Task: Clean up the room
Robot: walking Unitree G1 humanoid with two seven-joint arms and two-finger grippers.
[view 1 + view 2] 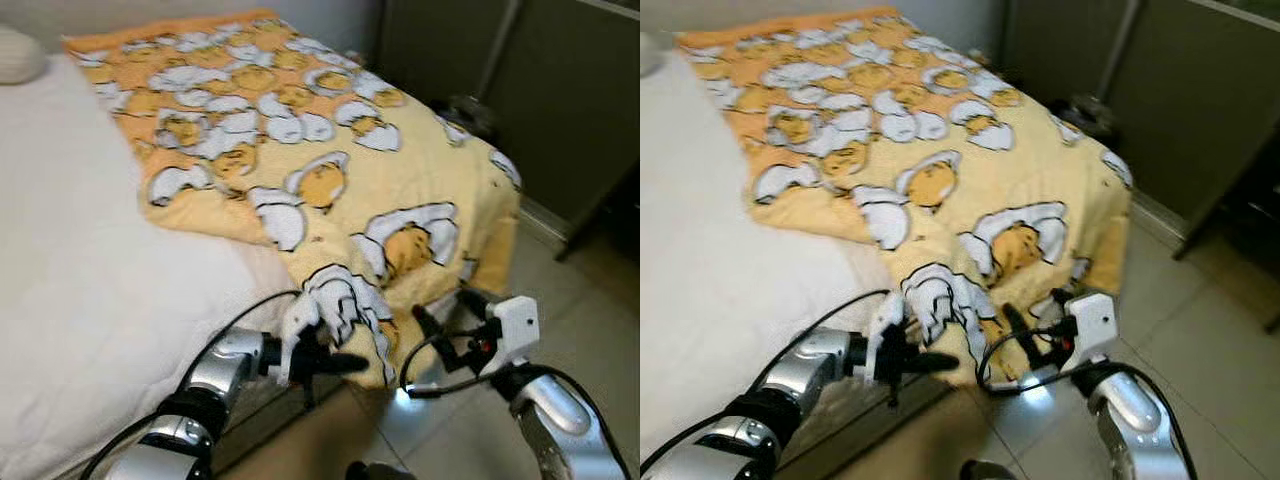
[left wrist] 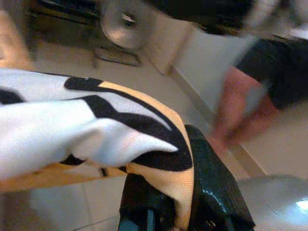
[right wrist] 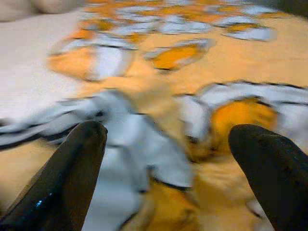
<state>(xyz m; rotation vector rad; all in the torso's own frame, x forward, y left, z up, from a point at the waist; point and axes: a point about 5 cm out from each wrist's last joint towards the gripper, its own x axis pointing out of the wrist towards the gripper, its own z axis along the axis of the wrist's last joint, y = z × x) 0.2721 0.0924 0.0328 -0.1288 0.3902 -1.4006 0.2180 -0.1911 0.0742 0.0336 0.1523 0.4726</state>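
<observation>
Blanket [image 1: 300, 170] corner apparently inside left gripper [image 1: 335, 362].

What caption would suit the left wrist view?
Left gripper shut on the yellow blanket's corner, tiled floor beyond.

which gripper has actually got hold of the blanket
The left gripper: its fingers are shut on the yellow egg-print blanket's corner, while the right gripper hangs open just short of the hem.

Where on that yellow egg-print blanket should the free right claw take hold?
Probably the blanket's hanging foot-end corner, approached from the floor side: that edge drapes free, and the right claw hovers open there. The left claw already pinches the bunched near corner.
</observation>
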